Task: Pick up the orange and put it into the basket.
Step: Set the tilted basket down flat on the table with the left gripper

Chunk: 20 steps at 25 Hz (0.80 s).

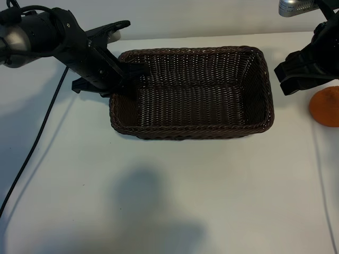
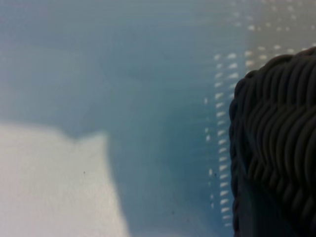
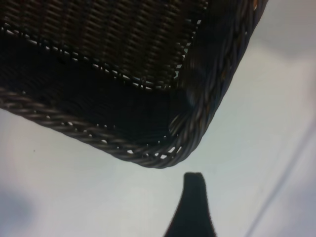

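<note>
The orange (image 1: 326, 107) lies on the white table at the far right edge of the exterior view, outside the basket. The dark brown woven basket (image 1: 190, 132) stands in the middle and holds nothing. My right gripper (image 1: 284, 77) hovers open just off the basket's right end, with the orange a little to its right. In the right wrist view one dark finger (image 3: 193, 205) points at the basket's rounded corner (image 3: 158, 158). My left gripper (image 1: 139, 71) rests at the basket's far left corner. The left wrist view shows only that corner (image 2: 276, 133) and table.
A black cable (image 1: 37, 137) trails across the table on the left, and a cable's thin shadow (image 1: 324, 180) runs down the right side. A silver fixture (image 1: 296, 6) sits at the top right. A broad shadow (image 1: 148, 211) covers the table's front.
</note>
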Available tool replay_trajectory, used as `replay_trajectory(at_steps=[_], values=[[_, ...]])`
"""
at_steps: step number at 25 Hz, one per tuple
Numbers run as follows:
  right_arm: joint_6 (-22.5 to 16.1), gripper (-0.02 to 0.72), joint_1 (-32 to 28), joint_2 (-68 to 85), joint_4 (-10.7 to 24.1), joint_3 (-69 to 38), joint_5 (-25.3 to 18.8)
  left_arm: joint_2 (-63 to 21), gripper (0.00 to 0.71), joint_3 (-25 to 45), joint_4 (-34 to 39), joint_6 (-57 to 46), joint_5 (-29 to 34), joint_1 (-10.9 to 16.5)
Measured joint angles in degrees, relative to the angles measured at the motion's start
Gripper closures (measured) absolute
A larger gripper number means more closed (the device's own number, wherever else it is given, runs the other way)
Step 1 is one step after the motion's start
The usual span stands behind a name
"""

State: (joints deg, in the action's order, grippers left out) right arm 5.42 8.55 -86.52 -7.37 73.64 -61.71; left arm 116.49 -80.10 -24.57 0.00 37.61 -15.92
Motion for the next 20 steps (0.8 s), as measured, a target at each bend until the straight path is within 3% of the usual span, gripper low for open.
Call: replay_trajectory(at_steps=[20], values=[[0.00,0.134,0.00,0.00,-0.24,0.00,0.00,0.00,0.564,0.00,-0.46,-1.48,-2.05,0.00]])
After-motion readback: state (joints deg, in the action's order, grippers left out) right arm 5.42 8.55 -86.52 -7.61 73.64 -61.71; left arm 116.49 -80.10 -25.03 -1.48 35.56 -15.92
